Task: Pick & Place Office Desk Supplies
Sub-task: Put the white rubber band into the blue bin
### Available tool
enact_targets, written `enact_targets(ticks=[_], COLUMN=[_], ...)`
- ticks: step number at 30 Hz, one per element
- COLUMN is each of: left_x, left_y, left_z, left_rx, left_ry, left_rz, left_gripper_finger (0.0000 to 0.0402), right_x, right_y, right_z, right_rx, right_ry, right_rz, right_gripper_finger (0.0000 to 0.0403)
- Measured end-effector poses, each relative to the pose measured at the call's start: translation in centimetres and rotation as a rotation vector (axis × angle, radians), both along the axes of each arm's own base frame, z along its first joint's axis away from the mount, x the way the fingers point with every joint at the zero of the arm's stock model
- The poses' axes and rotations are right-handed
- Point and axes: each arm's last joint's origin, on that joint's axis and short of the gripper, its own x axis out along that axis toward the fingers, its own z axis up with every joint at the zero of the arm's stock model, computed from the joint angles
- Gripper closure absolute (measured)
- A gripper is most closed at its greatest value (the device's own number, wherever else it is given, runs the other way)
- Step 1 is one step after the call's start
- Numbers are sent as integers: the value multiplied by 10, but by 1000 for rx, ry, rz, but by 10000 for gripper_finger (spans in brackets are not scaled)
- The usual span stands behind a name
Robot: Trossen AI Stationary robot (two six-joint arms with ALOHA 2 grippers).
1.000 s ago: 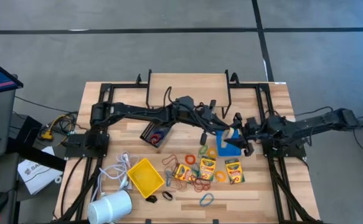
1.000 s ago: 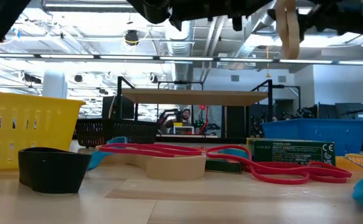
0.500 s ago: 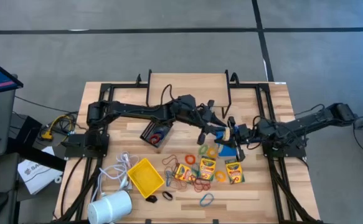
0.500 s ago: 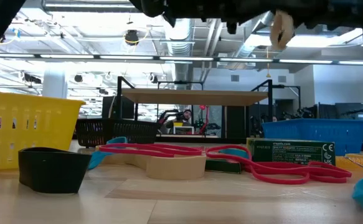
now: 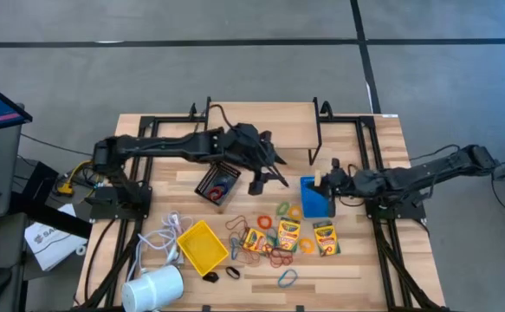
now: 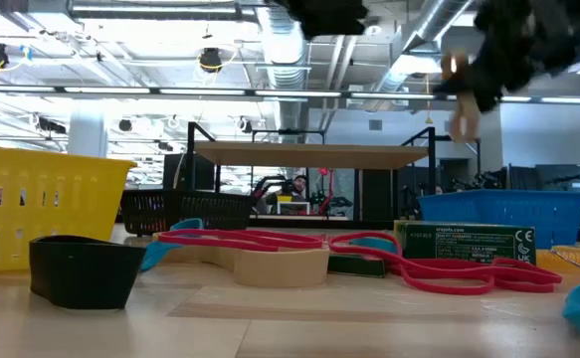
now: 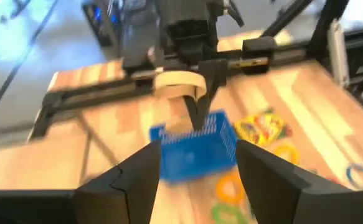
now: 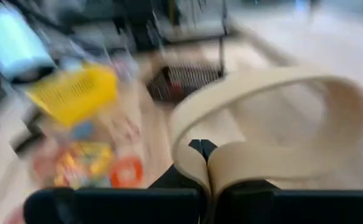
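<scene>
Now, right gripper point(image 5: 323, 183): fingers pinched on a beige band point(image 8: 262, 118), above the blue bin point(image 5: 315, 198), probably to drop it in.
Left gripper point(image 5: 262, 180): fingers wide, empty, at the bin's ten o'clock.

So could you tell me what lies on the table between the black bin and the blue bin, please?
In the high view the wood between the black bin and the blue bin looks bare; only the left arm's open fingers hang above it.

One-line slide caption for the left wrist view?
Right gripper holds a tan rubber band above the blue bin.
</scene>
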Motion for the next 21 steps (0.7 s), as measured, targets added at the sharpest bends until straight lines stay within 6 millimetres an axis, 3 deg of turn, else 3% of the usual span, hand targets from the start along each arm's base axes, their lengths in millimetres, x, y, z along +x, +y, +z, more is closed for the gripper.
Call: enact_targets(ticks=[5,10,14,21], left_x=[-17,-25,-28,-31], left_y=[0,0,-1,-1], left_z=[12,-1,-24,-64], left_rx=[5,-15,-41,-131], left_ry=[17,36,109,144], left_rz=[68,81,96,152], left_gripper_finger=[197,197,197,197], right_x=[0,0,3,3], right_y=[-3,-6,-5,-5], right_z=[-19,-36,-41,-40], right_rx=[82,161,178,164], right_ry=[158,319,353,347], right_rz=[-73,-62,-28,-15], right_gripper_finger=[402,389,334,197])
